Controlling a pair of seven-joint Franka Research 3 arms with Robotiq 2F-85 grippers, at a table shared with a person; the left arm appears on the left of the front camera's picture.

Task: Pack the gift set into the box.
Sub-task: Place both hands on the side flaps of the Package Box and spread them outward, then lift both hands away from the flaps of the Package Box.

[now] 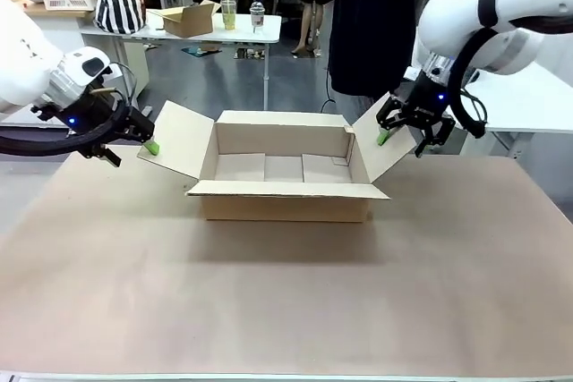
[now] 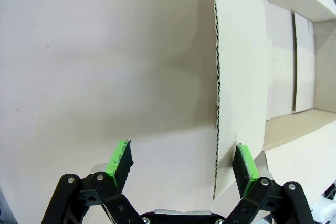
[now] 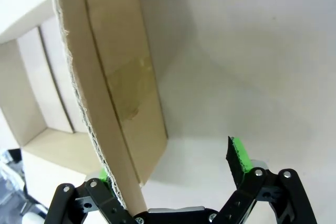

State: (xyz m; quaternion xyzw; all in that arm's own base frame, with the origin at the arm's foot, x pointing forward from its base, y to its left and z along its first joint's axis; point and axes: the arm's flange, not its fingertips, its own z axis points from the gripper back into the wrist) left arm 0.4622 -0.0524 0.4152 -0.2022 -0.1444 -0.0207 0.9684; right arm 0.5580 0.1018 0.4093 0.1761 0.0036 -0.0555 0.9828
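The box [image 1: 285, 192] stands open in the middle of the brown table, nothing inside it, all four flaps spread outward. My left gripper [image 1: 146, 138] is at the box's left flap [image 1: 179, 139]. In the left wrist view this gripper [image 2: 184, 165] is open, and the flap's edge [image 2: 217, 103] runs between the fingers, close to the right pad [image 2: 245, 167]. My right gripper [image 1: 400, 130] is at the right flap [image 1: 387, 145]. It [image 3: 170, 169] is open too, astride that flap [image 3: 123, 82], which hides most of one pad. The gift set is out of view.
A person in dark clothes [image 1: 369, 24] stands behind the box at the far side. Farther back, a white table [image 1: 269, 29] holds a small carton [image 1: 188, 18] and two cups. Another white table [image 1: 528, 100] is at the right. Bare brown table surface [image 1: 286, 301] lies in front.
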